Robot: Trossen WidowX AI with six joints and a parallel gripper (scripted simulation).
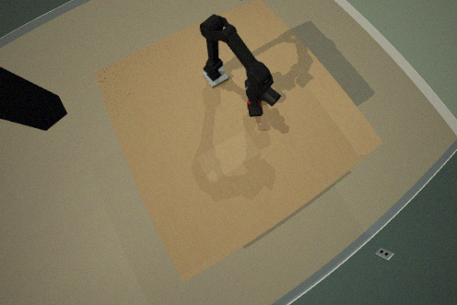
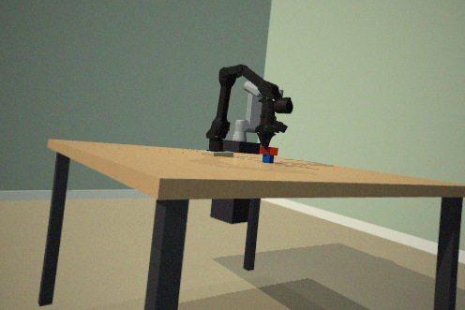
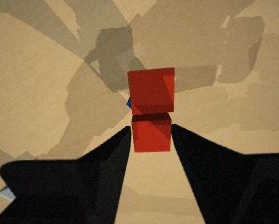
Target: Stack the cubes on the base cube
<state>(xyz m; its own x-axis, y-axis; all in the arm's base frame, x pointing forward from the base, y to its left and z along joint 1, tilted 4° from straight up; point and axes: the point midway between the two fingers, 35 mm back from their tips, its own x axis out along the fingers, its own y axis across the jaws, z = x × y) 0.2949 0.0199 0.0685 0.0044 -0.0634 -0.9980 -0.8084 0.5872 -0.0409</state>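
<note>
The blue base cube (image 2: pixel 268 159) (image 3: pixel 129 104) stands on the table, mostly hidden under the red cubes in the wrist view. One loose red cube (image 2: pixel 274 151) (image 3: pixel 151 89) rests on one side of its top. The other red cube (image 2: pixel 262 151) (image 3: pixel 152 136) sits beside it at about the same height and looks level. My gripper (image 3: pixel 150 129) (image 2: pixel 266 148) is slightly open around this second cube, with thin gaps beside its faces. The gap between the red cubes is too small to judge. In the top view the gripper hides most of the stack.
The arm's pale base plate (image 1: pixel 216 77) (image 2: pixel 217 154) is on the wooden table (image 1: pixel 161 170) (image 2: pixel 141 163), behind the stack. A grey arm-like object (image 2: pixel 253 109) on a dark stand is behind my arm in the exterior view. Arm shadows cross the table around the stack.
</note>
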